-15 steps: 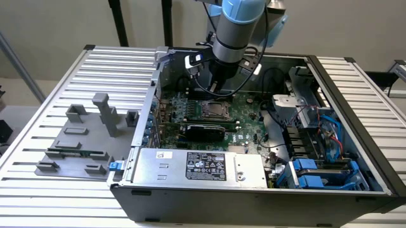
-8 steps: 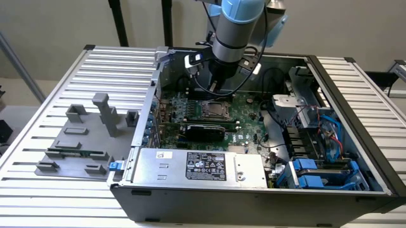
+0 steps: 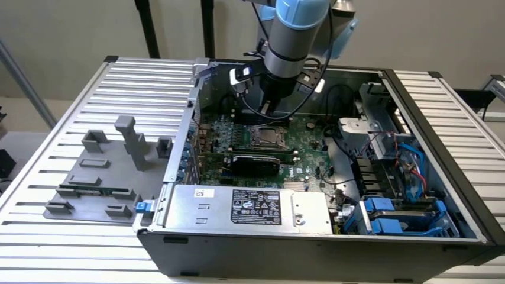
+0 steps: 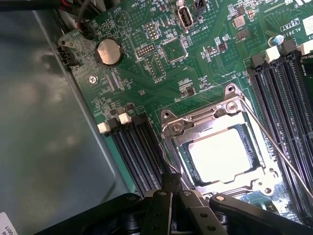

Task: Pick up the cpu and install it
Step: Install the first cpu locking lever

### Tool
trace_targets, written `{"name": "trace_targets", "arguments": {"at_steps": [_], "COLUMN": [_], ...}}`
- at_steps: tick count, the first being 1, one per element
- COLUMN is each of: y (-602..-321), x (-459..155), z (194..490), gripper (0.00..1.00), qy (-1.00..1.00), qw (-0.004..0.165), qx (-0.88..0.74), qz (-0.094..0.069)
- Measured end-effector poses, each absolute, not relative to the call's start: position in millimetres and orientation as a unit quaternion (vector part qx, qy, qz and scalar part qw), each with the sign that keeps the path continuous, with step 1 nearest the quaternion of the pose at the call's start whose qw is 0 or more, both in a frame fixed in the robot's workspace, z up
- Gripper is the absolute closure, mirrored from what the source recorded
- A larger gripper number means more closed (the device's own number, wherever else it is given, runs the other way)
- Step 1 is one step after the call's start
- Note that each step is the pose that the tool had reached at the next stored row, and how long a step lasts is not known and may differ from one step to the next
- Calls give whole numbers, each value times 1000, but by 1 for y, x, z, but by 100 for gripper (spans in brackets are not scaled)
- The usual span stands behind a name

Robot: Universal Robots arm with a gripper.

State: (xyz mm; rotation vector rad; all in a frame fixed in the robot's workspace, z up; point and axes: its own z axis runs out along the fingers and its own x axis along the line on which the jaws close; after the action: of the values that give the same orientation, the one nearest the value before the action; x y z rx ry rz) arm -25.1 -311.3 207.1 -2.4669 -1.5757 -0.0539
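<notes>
Cpu (image 4: 222,154): lay in the socket (image 4: 195,128) on the board (image 4: 205,81), inside the open case (image 3: 316,248). Showed as a pale square within the metal frame, top washed out by glare. Seemed to sit flat, though hard to be sure. Lay free of the pincer.

Lever (image 4: 274,143): ran as a thin wire slantwise along one side of the socket, between it and one bank of slots (image 4: 288,98).

Pincer (image 4: 169,185): hung low over the board with fingers pressed together, gripping nothing. Stood with tips just beside the socket's edge, by the other bank of dark slots, apart from the cpu. Same pincer (image 3: 268,112) in the exterior view: hung straight down under the arm (image 3: 288,41), above and near the socket.

Battery (image 4: 108,52): sat near the board's corner, well apart from the socket.

Tabletop (image 3: 32,207): carried the case and, to the exterior view's left, a grey jig (image 3: 79,177) with a green stick (image 3: 94,191) lying in it, well apart from the pincer.
</notes>
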Motion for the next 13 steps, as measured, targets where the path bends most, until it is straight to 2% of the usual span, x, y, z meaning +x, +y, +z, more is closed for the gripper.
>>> {"name": "trace_targets", "arguments": {"at_steps": [13], "y": [-312], "x": [-20], "z": [203], "gripper": [89], "qy": [-535], "qw": [107], "qx": [-838], "qz": [-18]}}
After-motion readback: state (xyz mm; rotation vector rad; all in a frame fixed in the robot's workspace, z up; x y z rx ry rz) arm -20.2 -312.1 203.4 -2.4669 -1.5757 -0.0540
